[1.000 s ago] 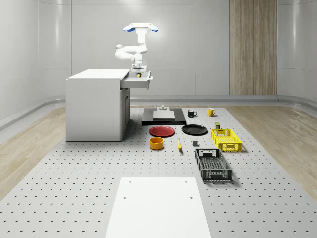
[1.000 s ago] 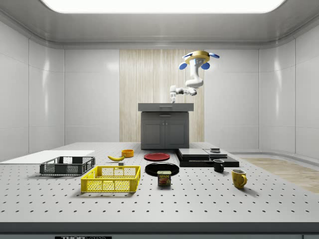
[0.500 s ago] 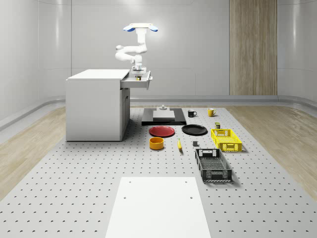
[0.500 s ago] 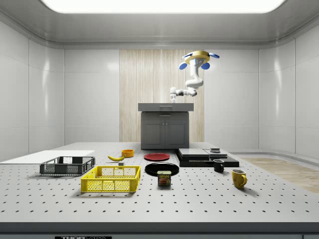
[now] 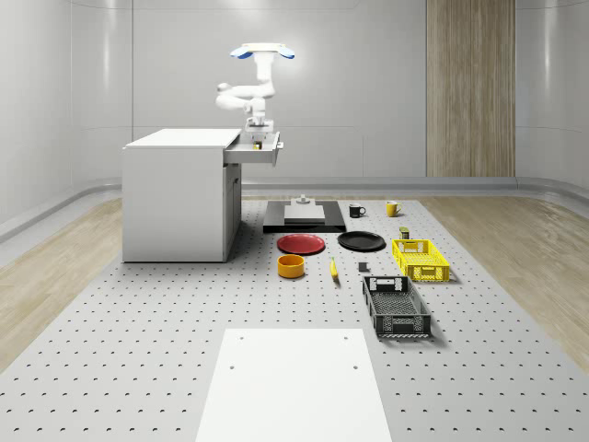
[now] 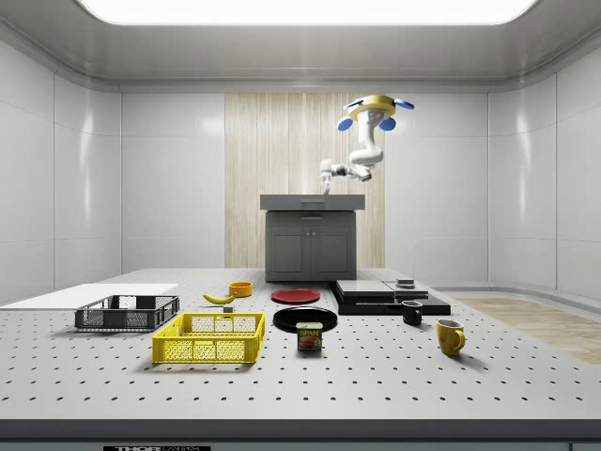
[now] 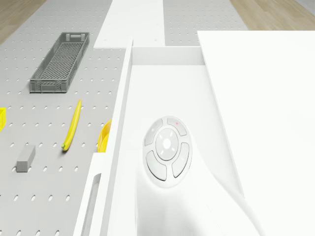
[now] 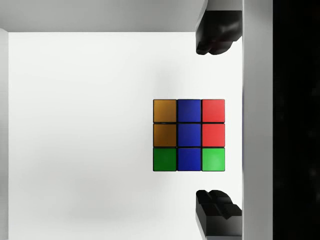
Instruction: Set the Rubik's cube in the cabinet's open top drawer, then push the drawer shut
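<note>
The Rubik's cube lies flat on the white floor of the cabinet's open top drawer, close to one drawer wall. My gripper hangs open straight above it, one dark fingertip on each side, not touching the cube. In the whole-scene view the drone hovers above the drawer, which sticks out to the right of the white cabinet. The gripper points down just over the drawer. In the side view the drone hovers above the cabinet, right of its middle.
On the floor right of the cabinet stand a black platform, a red plate, a black plate, an orange bowl, a banana, a yellow crate and a dark crate. A white sheet lies in front.
The arm has lifted the gripper a little above the drawer. The cube stays in the drawer, and the drone has hardly moved.
</note>
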